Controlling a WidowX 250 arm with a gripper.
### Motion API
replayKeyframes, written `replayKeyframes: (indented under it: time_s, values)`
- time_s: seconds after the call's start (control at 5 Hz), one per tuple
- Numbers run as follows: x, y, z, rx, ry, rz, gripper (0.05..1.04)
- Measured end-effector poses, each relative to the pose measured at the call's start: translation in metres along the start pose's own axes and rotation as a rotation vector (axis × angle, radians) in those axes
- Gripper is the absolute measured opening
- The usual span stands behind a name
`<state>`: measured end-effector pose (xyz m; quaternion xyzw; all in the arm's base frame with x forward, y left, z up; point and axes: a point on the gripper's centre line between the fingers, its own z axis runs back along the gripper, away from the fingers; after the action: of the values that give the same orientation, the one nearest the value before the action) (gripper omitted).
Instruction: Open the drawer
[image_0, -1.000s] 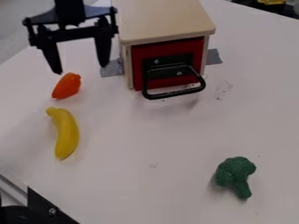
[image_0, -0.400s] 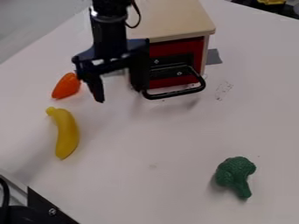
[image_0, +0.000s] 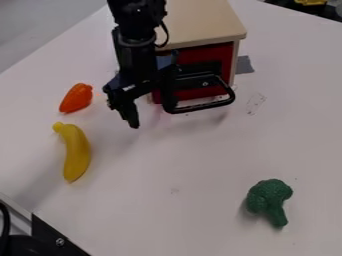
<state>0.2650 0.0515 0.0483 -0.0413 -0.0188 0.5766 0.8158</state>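
The box (image_0: 204, 22) stands near the upper middle of the view, its pale wooden top running off the upper edge. The table (image_0: 200, 160) ends at the upper left in a long slanting edge, with grey beyond it; another edge crosses the upper right corner, and a third cuts the lower left, beside a black bracket (image_0: 57, 241). A broad stretch of white surface lies in front of the handle (image_0: 202, 108), between the banana (image_0: 75, 152) on the left and the broccoli (image_0: 268, 197) at the lower right, both well apart from the box. The orange pepper (image_0: 77, 98) lies above the banana, nearer the arm (image_0: 137, 42). The pincer (image_0: 152, 116) hangs at the left front corner of the box, its fingers spread a fair way, with table showing between them and nothing seen in their hold. One finger is at the left end of the handle; whether it touches, I cannot tell. The drawer (image_0: 204, 54) is in the front of the box and looks shut, its deep red face framed by pale wood. The black handle is a rounded loop jutting forward from a dark plate (image_0: 210, 67) across the face. A grey patch (image_0: 244, 65) lies just right of the box.
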Motion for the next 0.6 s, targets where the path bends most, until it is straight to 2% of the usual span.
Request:
replayKeyframes:
  time_s: [0.4,0.6]
  values:
    - [0.0114,0.0061,-0.014,-0.007,0.038,0.149,0.998]
    - [0.0039,0.0054,-0.0094,-0.022,0.045,0.162,0.998]
